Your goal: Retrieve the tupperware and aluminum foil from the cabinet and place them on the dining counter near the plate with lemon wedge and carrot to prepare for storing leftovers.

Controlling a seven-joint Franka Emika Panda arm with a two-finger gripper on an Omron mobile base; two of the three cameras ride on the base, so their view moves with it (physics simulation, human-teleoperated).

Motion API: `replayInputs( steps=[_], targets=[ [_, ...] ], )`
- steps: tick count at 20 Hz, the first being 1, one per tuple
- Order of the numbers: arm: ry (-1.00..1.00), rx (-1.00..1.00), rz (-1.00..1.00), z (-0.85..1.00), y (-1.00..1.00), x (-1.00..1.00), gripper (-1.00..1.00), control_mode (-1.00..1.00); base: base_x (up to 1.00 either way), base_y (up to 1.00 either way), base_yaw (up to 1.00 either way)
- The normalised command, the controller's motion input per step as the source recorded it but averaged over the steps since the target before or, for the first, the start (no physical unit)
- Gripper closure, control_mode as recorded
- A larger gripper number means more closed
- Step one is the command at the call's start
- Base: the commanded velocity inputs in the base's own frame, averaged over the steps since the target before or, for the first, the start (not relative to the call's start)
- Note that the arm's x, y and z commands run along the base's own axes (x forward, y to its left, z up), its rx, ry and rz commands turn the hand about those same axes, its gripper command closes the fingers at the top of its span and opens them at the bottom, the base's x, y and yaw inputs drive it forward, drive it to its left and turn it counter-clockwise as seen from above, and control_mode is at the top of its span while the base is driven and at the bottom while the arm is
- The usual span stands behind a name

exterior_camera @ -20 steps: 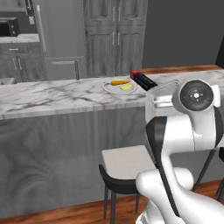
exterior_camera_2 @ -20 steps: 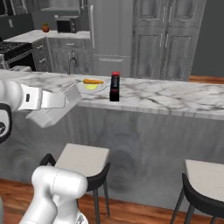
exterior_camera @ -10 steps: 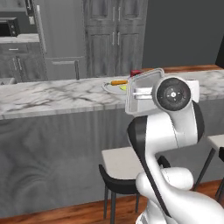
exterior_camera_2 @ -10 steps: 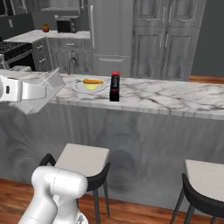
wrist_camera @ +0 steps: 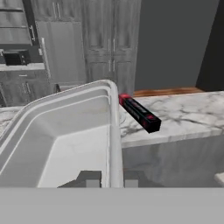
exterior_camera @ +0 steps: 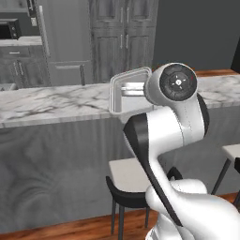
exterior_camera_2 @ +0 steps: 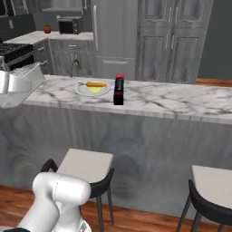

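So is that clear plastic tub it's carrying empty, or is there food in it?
Empty. The hand view looks straight into the tupperware and shows only its bare floor and walls. The gripper is pinched shut on its rim.

arm's bent up high at the elbow, wrist level with the gripper [wrist_camera: 111, 180] pointing forward, fingers clamped tight (one each side of a thin wall).

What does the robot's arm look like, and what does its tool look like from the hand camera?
The glossy white arm has rounded, tube-like links with black bands at the joints. One joint ends in a dark round cap with a ring of small screws and a red mark. The tool shows two small, dark grey, square finger tips. No loose cables are visible.
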Motion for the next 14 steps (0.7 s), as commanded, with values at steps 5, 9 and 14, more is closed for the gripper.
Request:
replayInputs(
  steps=[5, 9, 14],
  targets=[
    [0.01, 0.03, 0.14, 0.00, 0.35, 0.40, 1.00, -1.00, 0.00, 0.00, 0.00],
    [0.07, 0.03, 0.04, -0.07, 0.04, 0.80, 1.00, -1.00, 0.00, 0.00, 0.00],
    [0.14, 0.02, 0.00, -0.26, 0.00, 0.98, 1.00, -1.00, 0.00, 0.00, 0.00]
  ],
)
